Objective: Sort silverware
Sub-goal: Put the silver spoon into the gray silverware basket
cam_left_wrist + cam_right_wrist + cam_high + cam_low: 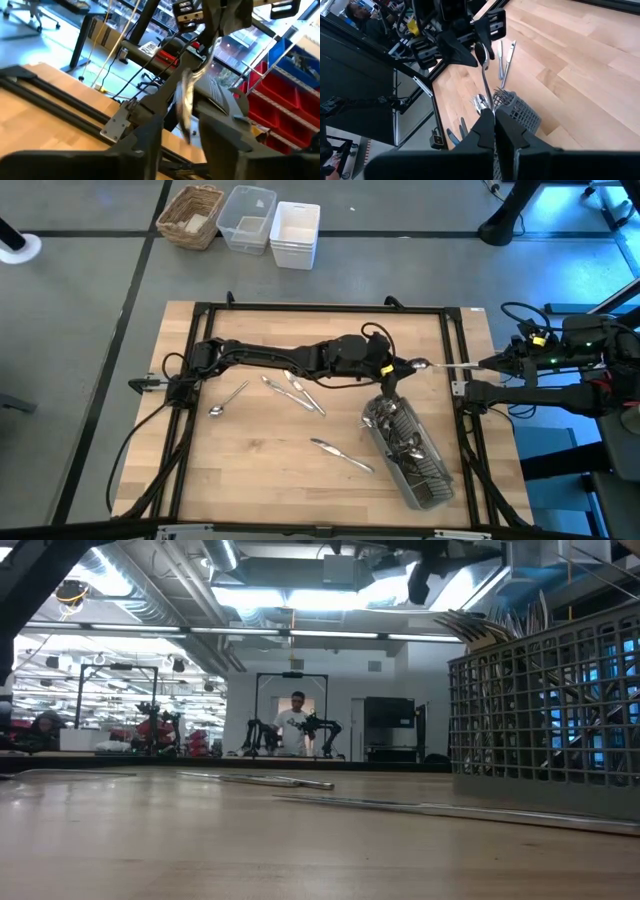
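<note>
Lone knife (342,454) lies near bench's near edge, just left of grey caddy (408,452) full of silverware by right edge; mid-bench: loose spoon (228,399) and knives (296,391); above caddy, right gripper (494,116) clamped on raised spoon's (483,70) handle, left gripper (408,365) fingers parted around its bowl

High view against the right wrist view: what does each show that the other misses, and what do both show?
Only the high view: the wicker basket and plastic bins beyond the table, and a lone spoon lying on the table's left side. Only the right wrist view: the right gripper seen close, shut on the handle of the held spoon. Both: that spoon reaching to the left gripper, and the grey caddy with silverware in it.
</note>
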Available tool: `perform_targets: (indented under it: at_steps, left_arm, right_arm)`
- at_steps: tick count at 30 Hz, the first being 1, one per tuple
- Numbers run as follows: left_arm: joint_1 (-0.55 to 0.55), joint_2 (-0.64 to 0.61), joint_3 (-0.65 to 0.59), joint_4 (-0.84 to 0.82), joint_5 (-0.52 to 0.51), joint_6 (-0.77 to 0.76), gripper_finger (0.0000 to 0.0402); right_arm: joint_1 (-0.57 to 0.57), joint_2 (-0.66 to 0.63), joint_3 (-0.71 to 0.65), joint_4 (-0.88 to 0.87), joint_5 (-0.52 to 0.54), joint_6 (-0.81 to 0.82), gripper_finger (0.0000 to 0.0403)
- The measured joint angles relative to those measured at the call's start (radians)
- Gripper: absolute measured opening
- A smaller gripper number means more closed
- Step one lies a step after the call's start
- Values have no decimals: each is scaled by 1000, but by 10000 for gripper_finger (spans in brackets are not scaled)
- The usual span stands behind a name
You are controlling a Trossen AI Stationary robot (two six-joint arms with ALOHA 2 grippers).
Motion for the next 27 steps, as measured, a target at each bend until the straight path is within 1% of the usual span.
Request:
perform_targets:
  at_steps: [5, 9, 15, 18, 20, 24, 27]
  left_arm:
    - [0, 0, 0, 7, -1, 30, 54]
    - [0, 0, 0, 11, -6, 33, 13]
    - [-1, 0, 0, 10, -9, 40, 6]
    - [0, 0, 0, 10, -9, 46, 5]
    - [3, 0, 0, 10, -12, 65, 4]
    - [14, -4, -1, -15, 2, 165, 2]
    - [21, -30, -2, -64, 5, 235, 1]
  right_arm:
    - [0, 0, 0, 0, 0, 0, 1]
    - [0, 0, 0, 0, -5, -8, 1]
    - [0, 1, 0, 0, -8, -26, 1]
    - [0, 1, 0, -1, -6, -25, 10]
    - [0, 1, 0, 0, -3, -21, 26]
    - [0, 0, 0, 1, 4, -20, 74]
    - [0, 0, 0, 1, 7, -20, 107]
